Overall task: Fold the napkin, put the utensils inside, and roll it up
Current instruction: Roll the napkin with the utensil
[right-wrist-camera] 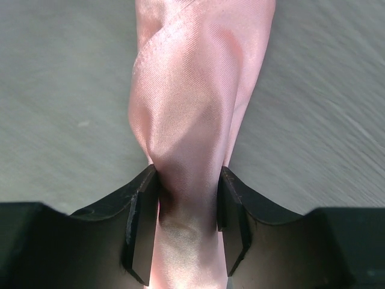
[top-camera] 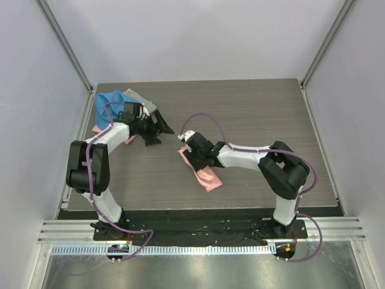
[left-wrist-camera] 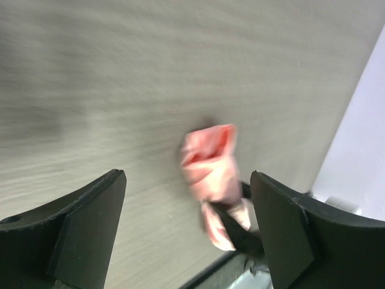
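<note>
The salmon-pink satin napkin (top-camera: 207, 177) lies rolled into a narrow bundle on the table's middle, running from near right to far left. My right gripper (top-camera: 190, 153) is shut on its far-left end. In the right wrist view the jaws (right-wrist-camera: 187, 174) pinch the roll (right-wrist-camera: 192, 102) from both sides. My left gripper (top-camera: 161, 136) is open and empty, a short way left of the roll. In the blurred left wrist view its fingers (left-wrist-camera: 187, 177) frame the roll (left-wrist-camera: 209, 168) from a distance. The spoon is hidden.
A blue cloth (top-camera: 110, 105) and a grey cloth (top-camera: 142, 98) lie bunched at the table's far-left corner, beside the left arm. A bit of pink cloth (top-camera: 97, 128) shows under that arm. White walls close in the table.
</note>
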Robot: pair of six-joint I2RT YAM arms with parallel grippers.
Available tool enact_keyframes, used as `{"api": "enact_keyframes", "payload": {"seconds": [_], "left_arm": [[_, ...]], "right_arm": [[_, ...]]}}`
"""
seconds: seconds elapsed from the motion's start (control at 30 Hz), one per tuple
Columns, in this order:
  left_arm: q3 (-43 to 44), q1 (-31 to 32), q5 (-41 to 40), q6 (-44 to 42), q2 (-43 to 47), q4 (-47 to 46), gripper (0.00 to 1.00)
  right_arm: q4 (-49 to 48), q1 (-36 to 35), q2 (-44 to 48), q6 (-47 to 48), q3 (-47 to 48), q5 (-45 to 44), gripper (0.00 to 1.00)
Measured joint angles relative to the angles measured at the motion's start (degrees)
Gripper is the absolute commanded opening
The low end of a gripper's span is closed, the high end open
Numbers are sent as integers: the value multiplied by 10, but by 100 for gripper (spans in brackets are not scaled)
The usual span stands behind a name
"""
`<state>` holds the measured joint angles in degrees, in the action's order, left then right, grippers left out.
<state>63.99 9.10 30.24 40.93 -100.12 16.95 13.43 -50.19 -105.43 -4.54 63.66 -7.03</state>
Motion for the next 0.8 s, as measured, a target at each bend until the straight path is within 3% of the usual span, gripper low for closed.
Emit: {"api": "enact_keyframes", "payload": {"seconds": [0.23, 0.4, 0.53, 0.8], "left_arm": [[16, -70, -55, -14, 55, 40, 94], [16, -80, -82, -33, 117, 54, 95], [15, -80, -89, -55, 147, 62, 100], [15, -84, -105, -89, 180, 87, 100]], "right_arm": [[10, 113, 13, -63, -13, -35, 45], [16, 176, 13, -80, -12, -45, 47], [17, 197, 16, -81, -12, -36, 57], [50, 217, 27, -75, -2, 28, 77]]}}
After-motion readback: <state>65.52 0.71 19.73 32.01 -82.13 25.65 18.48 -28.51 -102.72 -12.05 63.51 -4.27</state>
